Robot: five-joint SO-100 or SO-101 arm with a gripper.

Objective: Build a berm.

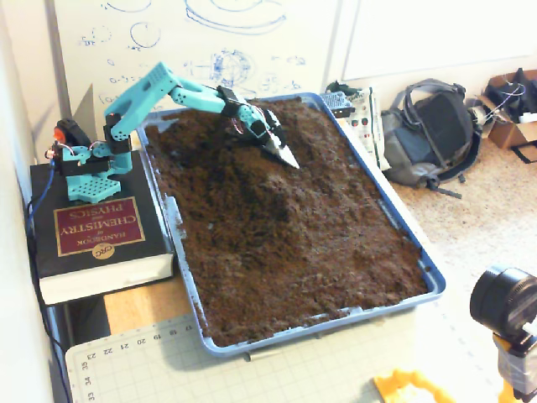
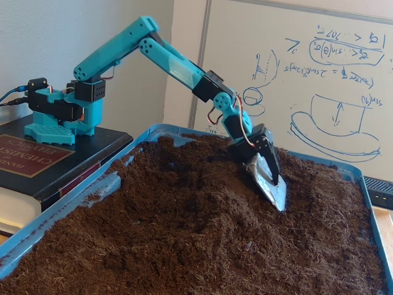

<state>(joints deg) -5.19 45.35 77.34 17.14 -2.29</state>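
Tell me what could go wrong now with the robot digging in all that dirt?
The scoop is dug into the berm, so pulling hard might strain the arm. Soil lies level with the blue tray's rim, so a big push could spill some out. The arm's base stands on a book, which might shift.

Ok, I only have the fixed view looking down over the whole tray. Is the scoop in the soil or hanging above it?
Observer: In a fixed view from the side, the metal scoop on the end effector slants steeply down, and its lower tip meets the soil slope.
Operator: And does the berm have any real height?
Observer: Yes. From the side the berm humps well above the blue tray rim and is highest just left of the scoop.
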